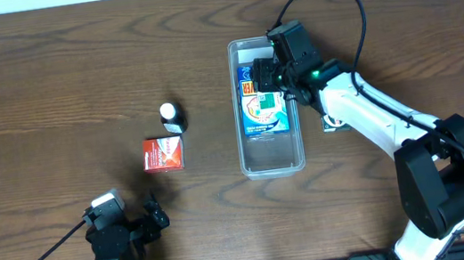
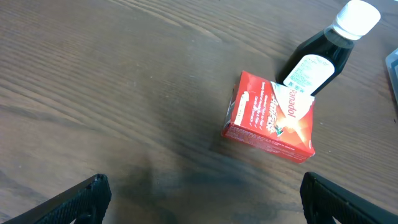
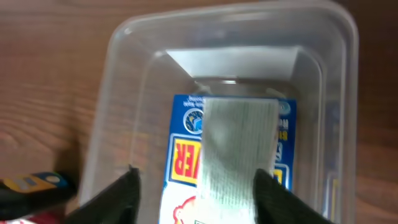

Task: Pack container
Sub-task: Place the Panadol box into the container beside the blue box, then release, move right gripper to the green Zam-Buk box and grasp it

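Note:
The clear plastic container (image 1: 272, 162) lies lengthwise at centre right and also shows in the right wrist view (image 3: 124, 74). Inside it lies a blue and white box (image 1: 267, 121) (image 3: 183, 155) with a silvery-green packet (image 3: 239, 149) on top. My right gripper (image 1: 272, 78) (image 3: 199, 196) hovers over the container's far half, open, its fingers astride the packet with a gap on the left side. My left gripper (image 1: 147, 220) (image 2: 202, 193) is open and empty near the front left. A red Panadol box (image 1: 163, 154) (image 2: 272, 118) and a dark bottle with a white cap (image 1: 172, 117) (image 2: 323, 50) stand left of the container.
A small object (image 1: 332, 123) lies on the wood just right of the container, partly under my right arm. The dark wooden table (image 1: 48, 100) extends left. The bottle touches the red box's far corner in the left wrist view.

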`<state>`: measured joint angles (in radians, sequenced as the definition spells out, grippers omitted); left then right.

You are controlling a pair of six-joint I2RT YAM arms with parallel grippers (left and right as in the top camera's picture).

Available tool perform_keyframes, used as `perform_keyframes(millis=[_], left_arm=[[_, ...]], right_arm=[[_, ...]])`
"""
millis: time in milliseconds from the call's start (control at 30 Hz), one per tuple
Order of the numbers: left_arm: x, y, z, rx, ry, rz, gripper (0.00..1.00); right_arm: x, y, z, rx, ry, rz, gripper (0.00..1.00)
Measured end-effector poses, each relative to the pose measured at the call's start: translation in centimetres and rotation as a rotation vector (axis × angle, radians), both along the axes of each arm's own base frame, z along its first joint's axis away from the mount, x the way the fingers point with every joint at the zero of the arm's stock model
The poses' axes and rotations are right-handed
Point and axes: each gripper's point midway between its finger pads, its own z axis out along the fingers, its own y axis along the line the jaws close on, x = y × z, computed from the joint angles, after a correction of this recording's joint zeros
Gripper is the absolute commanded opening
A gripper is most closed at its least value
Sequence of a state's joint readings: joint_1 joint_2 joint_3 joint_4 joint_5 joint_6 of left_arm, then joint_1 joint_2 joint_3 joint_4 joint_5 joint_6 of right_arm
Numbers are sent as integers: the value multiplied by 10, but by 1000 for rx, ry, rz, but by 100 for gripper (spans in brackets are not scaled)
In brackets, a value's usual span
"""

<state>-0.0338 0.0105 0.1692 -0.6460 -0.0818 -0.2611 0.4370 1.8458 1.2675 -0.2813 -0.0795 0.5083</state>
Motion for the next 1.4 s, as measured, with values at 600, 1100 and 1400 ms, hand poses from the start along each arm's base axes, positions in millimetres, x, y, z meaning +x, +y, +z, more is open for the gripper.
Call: perform_keyframes(millis=[600, 1100, 1400], left_arm=[[0, 0, 0, 0, 0, 0, 98], [0, 0, 0, 0, 0, 0, 98], [0, 0, 0, 0, 0, 0, 98]], right_arm=[[-9, 35, -20, -57, 10, 56, 1], [-10, 8, -38, -179, 44, -18, 1], [-12, -2, -41, -227, 52, -41, 11]])
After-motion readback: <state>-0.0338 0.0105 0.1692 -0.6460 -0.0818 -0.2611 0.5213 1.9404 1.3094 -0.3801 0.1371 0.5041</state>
